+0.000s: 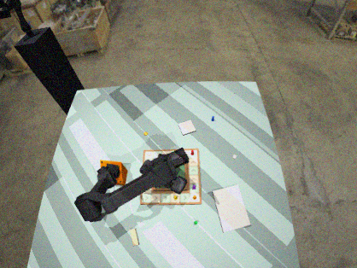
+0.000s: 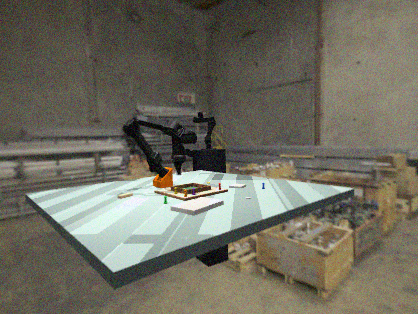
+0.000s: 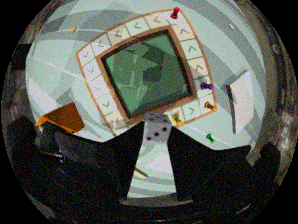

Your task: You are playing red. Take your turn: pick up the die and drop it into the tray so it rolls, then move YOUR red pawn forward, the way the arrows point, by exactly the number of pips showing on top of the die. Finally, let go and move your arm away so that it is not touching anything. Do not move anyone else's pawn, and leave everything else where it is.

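Toward the desk's left edge stands the orange base (image 1: 114, 171). Rightward, at desk centre, the claw (image 3: 157, 137) is raised over the board (image 1: 194, 171), closed on the die (image 3: 156, 128). The red pawn (image 1: 192, 152) occupies the board's far-right corner.

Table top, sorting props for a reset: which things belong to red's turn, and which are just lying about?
Job: die in the gripper; green tray; board; red pawn.

Lying about: blue pawn, green pawn, white cards, wooden stick.
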`<state>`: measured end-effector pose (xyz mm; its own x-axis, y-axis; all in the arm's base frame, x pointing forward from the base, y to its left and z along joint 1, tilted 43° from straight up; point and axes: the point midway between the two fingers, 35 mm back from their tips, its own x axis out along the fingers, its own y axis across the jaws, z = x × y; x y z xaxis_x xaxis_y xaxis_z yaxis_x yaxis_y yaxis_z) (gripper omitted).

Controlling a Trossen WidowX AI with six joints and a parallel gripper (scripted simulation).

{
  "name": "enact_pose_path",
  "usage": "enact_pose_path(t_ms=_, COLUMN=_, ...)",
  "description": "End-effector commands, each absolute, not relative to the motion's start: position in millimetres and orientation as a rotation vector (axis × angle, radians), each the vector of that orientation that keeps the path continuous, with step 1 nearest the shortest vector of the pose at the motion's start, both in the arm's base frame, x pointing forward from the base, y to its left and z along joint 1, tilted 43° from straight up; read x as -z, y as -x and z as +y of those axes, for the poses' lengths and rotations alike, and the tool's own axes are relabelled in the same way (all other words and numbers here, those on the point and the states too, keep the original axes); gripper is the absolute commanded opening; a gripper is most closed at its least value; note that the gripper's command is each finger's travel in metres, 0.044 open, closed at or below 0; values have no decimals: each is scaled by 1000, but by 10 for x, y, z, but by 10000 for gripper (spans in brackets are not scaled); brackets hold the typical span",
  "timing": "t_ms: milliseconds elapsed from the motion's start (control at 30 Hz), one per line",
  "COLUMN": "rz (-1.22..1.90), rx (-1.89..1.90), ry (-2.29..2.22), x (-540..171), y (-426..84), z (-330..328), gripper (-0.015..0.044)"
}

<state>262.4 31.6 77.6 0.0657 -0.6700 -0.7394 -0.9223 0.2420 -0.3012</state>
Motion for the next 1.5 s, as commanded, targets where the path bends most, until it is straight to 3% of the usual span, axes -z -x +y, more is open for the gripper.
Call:
enact_pose_path(t_ms=0, rz=1672, rx=-495, ry=1587, x=-631, y=-2652, z=422, gripper=0)
enact_pose_path(t_ms=567, rz=1651, rx=-865, ry=1855, x=-195, y=-2681, z=677, gripper=0)
enact_pose_path(t_ms=967, rz=1521, rx=-1166, ry=1515, x=-98, y=-2595, z=599, gripper=0)
enact_pose_path(t_ms=1467, rz=1106, rx=-1388, ry=1207, x=-67, y=-2580, z=577, gripper=0)
